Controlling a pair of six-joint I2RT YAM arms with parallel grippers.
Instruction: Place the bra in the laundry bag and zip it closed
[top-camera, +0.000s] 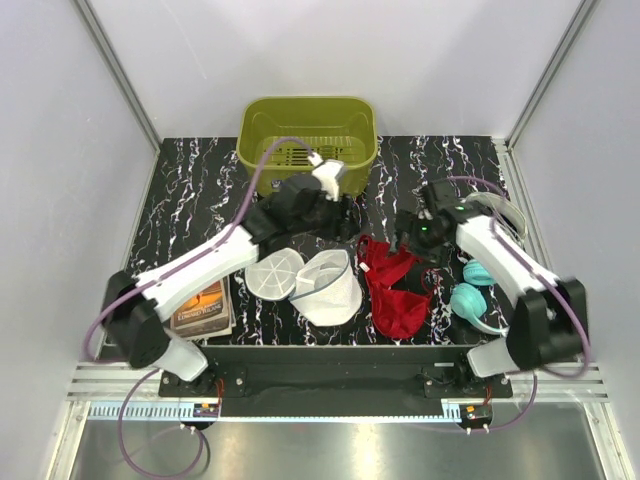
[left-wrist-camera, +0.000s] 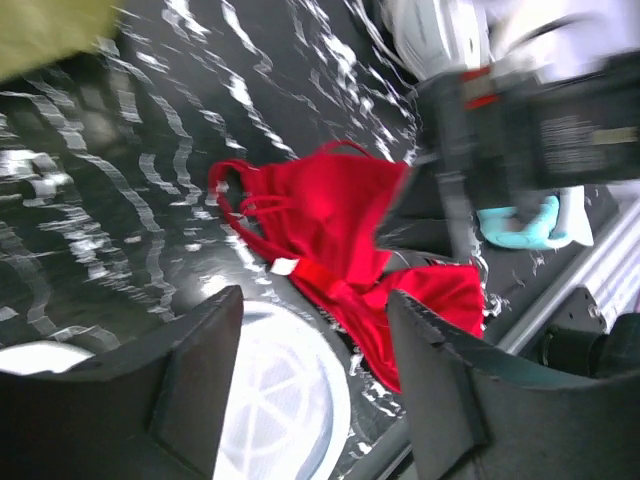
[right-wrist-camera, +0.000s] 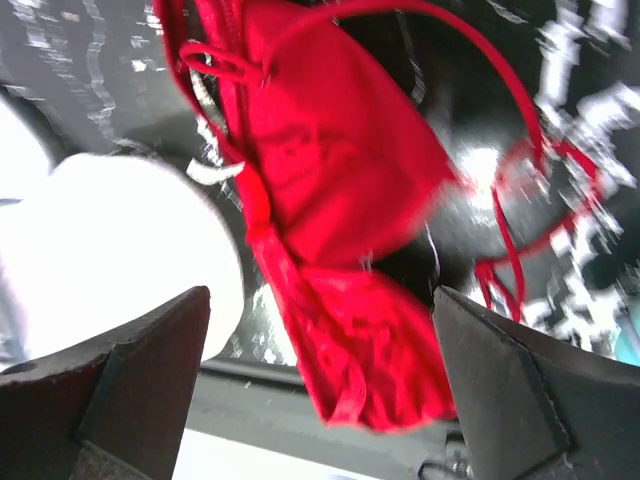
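The red bra (top-camera: 392, 292) lies spread on the black marbled table, just right of the white mesh laundry bag (top-camera: 328, 288), whose round flap (top-camera: 272, 272) is folded open to the left. My right gripper (top-camera: 404, 243) hovers open above the bra's far end; the right wrist view shows the bra (right-wrist-camera: 330, 170) below the wide jaws (right-wrist-camera: 322, 300), held by neither finger, and the bag (right-wrist-camera: 120, 250) at the left. My left gripper (top-camera: 338, 222) hangs open behind the bag. Between its empty jaws (left-wrist-camera: 312, 310) show the bag (left-wrist-camera: 280, 400) and the bra (left-wrist-camera: 340, 220).
An olive-green basket (top-camera: 308, 130) stands at the back centre. A book (top-camera: 205, 305) lies at the front left under the left arm. Teal rounded items (top-camera: 470, 300) sit at the right by the right arm's base. White walls close in the table on three sides.
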